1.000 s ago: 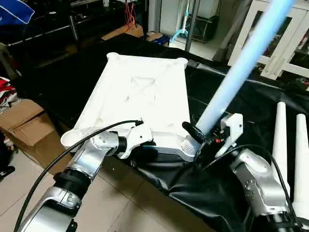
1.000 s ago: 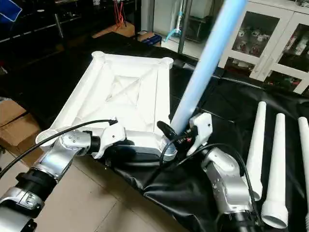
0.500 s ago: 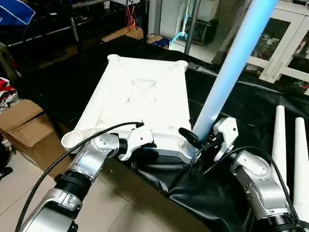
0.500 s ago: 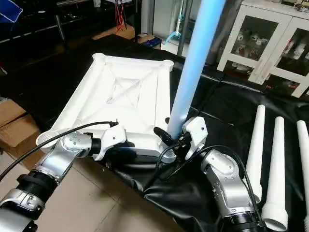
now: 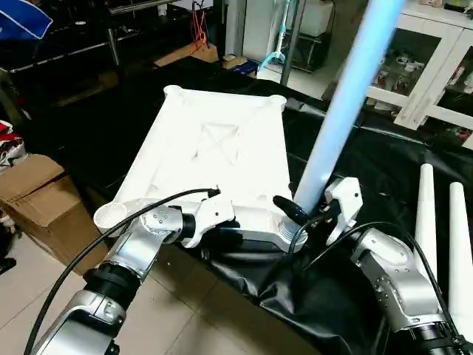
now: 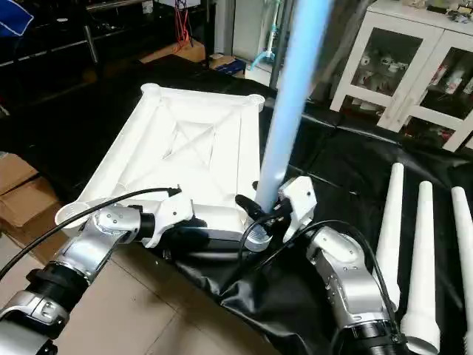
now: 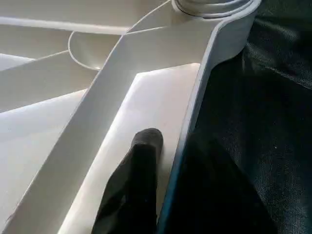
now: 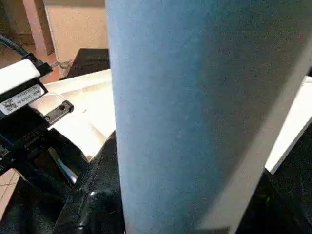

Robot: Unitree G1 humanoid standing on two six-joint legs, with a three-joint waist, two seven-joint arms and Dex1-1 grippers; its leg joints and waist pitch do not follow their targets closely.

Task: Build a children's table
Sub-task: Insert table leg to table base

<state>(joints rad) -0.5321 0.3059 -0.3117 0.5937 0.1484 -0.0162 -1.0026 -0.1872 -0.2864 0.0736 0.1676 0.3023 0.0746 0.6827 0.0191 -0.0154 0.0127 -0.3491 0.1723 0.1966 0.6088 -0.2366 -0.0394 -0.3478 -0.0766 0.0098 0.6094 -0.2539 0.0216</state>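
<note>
The top (image 5: 214, 159) lies ribs-up on black sheeting (image 5: 369, 163). The left gripper (image 7: 168, 146) clamps its near rim. At 5 o'clock of the top, the right gripper (image 5: 310, 214) grasps a leg (image 5: 340, 118) standing in the corner socket (image 6: 255, 237). Spare legs (image 6: 425, 251) lie at 3 o'clock.

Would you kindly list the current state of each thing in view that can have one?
Table top: upside down on the black cloth, ribs up.
Leg: nearly upright, threaded end at the near corner socket.
Spare legs: lying flat on the cloth.
Left gripper: clamped on the top's near rim.
Right gripper: closed around the leg.
Cabinet doors: shut.
</note>
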